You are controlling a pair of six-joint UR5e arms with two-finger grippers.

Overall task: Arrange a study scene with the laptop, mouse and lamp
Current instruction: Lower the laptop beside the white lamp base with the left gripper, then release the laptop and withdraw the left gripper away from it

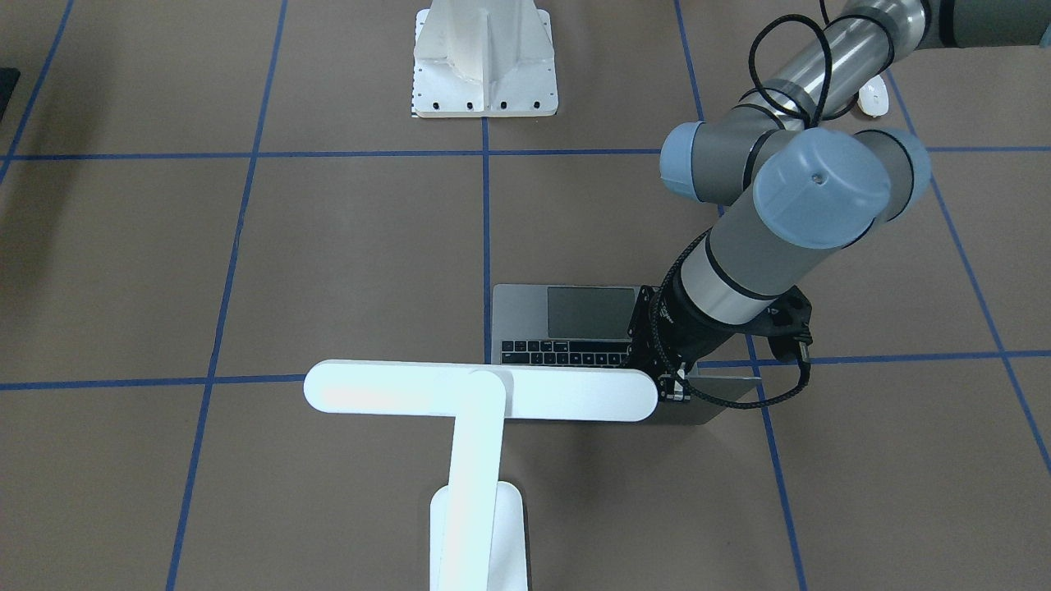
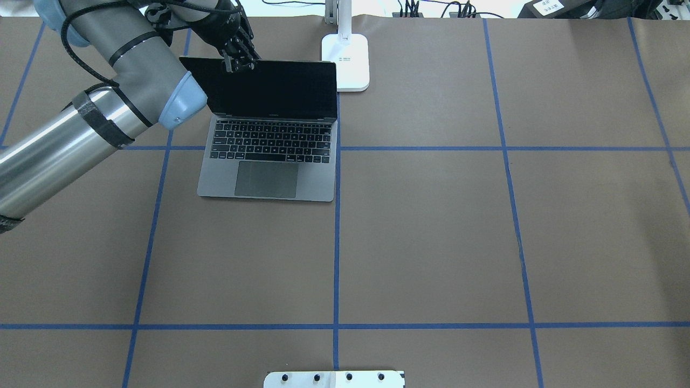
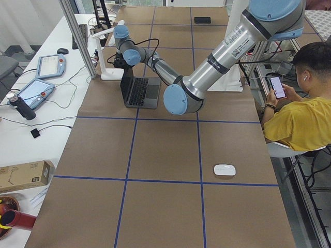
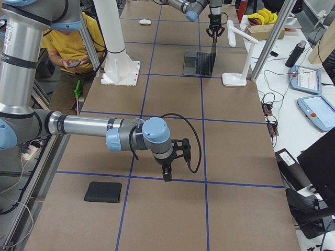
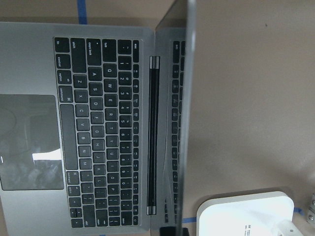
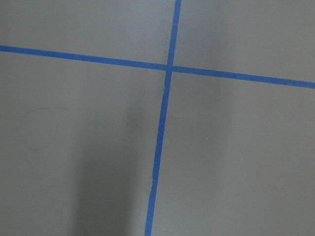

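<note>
Far-left on brown surface, slim space-grey metal laptop open, lid near upright, screen dark. Left end effector at lid's top edge; clamped or not, cannot tell. White T-head desk lamp: base just beside lid's right edge. Small glossy white oval mouse well apart, robot's side. Right end effector over blue tape crossing; open.

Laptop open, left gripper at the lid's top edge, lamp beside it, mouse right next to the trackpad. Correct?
One thing is off: the mouse is not next to the trackpad. It lies on its own, far from the laptop, as the exterior left view shows. The rest holds: laptop open, left gripper at the lid's top edge, lamp beside it.
</note>
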